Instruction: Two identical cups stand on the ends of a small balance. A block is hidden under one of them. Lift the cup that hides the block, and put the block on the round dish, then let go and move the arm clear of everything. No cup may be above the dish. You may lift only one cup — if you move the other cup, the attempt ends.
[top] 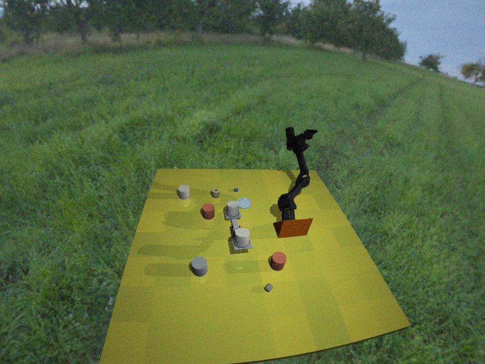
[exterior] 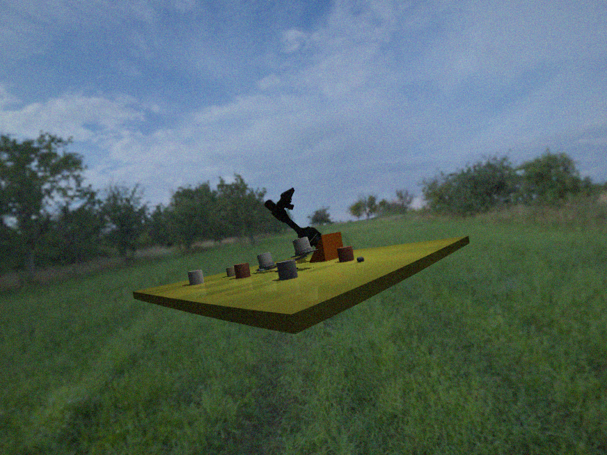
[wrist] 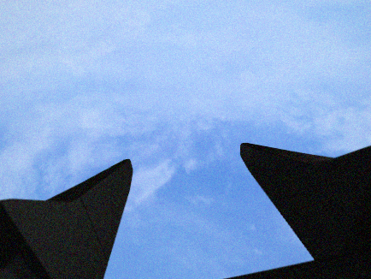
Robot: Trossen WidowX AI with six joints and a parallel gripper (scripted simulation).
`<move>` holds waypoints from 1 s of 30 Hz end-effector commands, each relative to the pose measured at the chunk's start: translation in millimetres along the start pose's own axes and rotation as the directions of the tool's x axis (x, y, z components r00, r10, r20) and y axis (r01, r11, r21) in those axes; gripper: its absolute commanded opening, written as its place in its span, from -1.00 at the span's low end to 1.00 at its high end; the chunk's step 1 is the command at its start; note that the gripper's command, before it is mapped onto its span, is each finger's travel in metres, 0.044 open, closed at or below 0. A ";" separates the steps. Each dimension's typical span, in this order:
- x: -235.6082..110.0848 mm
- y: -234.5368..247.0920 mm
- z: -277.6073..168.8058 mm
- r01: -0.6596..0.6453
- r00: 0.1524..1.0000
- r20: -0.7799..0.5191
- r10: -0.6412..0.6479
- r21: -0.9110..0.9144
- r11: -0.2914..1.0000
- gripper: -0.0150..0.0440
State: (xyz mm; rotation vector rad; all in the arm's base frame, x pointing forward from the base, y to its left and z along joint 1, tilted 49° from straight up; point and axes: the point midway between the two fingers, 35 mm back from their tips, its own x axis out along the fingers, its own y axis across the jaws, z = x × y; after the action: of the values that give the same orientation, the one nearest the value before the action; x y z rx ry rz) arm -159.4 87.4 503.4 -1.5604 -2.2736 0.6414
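Gaping pincer point(wrist: 185, 156) frames only sky; top view shows both cups point(top: 232, 208) covered.

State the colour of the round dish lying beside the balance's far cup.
Pale blue; the round dish shows best in the top view.
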 end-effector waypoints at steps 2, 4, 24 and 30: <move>-0.1 2.8 -1.7 -0.006 1.000 -0.003 0.006 0.022 1.000 1.00; -0.4 10.6 -6.2 -0.022 1.000 -0.010 0.023 0.083 0.996 1.00; -0.1 103.8 -41.4 -0.157 0.973 -0.022 0.231 0.672 0.724 1.00; 0.8 133.5 -46.3 -0.177 0.954 -0.002 0.299 0.802 0.570 1.00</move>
State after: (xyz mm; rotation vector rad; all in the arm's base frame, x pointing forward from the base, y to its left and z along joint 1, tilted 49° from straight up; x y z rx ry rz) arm -41.0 133.4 478.3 -1.3750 -1.3932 1.3015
